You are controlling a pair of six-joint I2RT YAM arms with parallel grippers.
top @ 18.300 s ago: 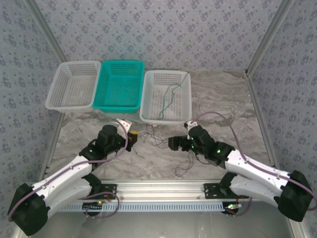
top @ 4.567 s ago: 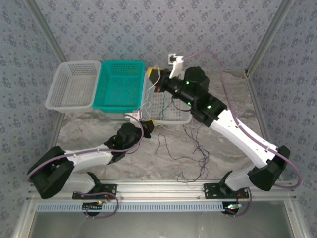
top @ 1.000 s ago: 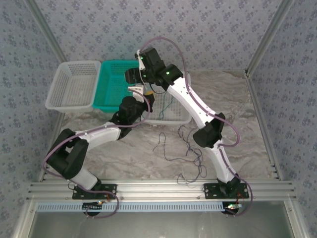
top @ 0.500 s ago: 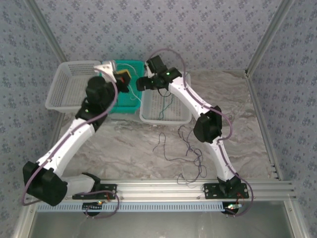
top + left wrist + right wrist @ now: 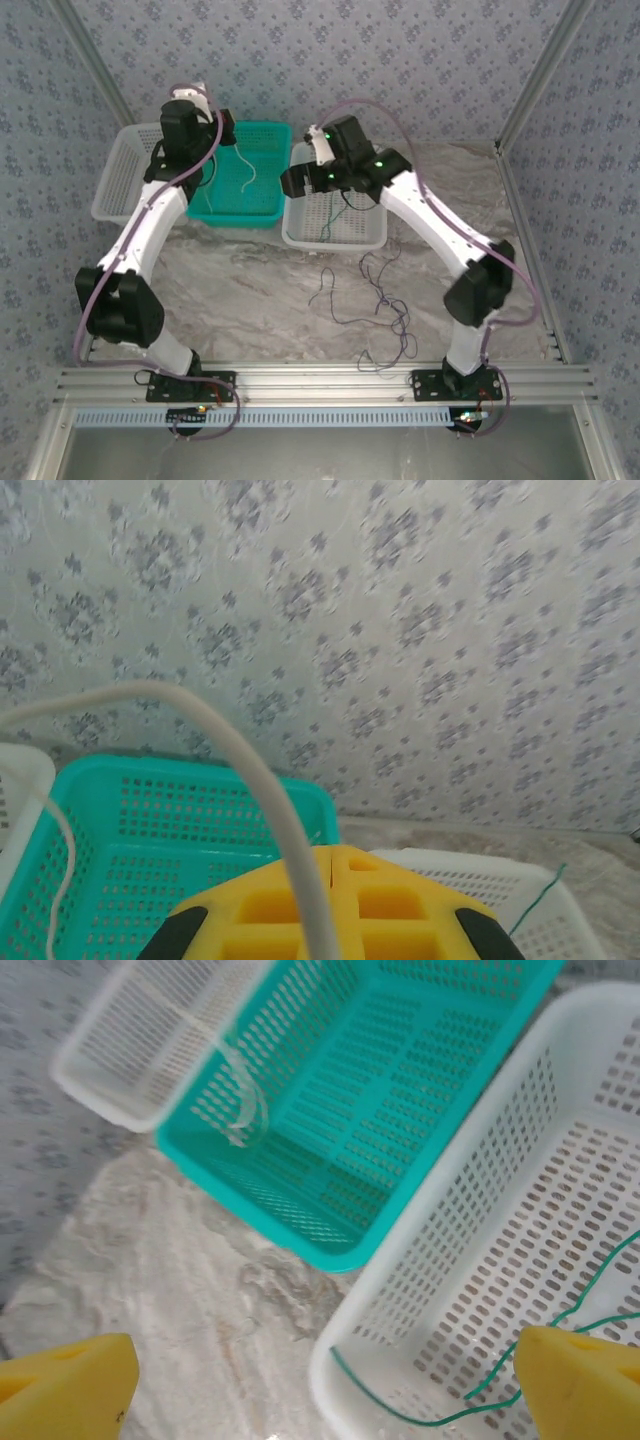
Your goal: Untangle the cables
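My left gripper [image 5: 221,128] is raised over the teal basket [image 5: 240,188], shut on a whitish-cream cable [image 5: 246,166] whose free end hangs into that basket. In the left wrist view the cable [image 5: 262,780] runs out between the closed yellow fingers [image 5: 270,905]. My right gripper [image 5: 293,182] hovers open over the left rim of the right white basket [image 5: 372,236], holding nothing; its yellow fingertips [image 5: 62,1378] stand wide apart. A green-teal cable [image 5: 336,208] lies in that basket, also visible in the right wrist view [image 5: 440,1415]. Dark grey cables [image 5: 385,300] lie tangled on the table.
A second white basket [image 5: 120,200] sits left of the teal one. The marble tabletop [image 5: 230,290] spreads in front of the baskets. Patterned walls close in the back and sides, and a metal rail [image 5: 320,380] runs along the near edge.
My left gripper has carried the whitish cable from beside the right white basket up and left, over the teal basket. The right gripper has shifted up and left.
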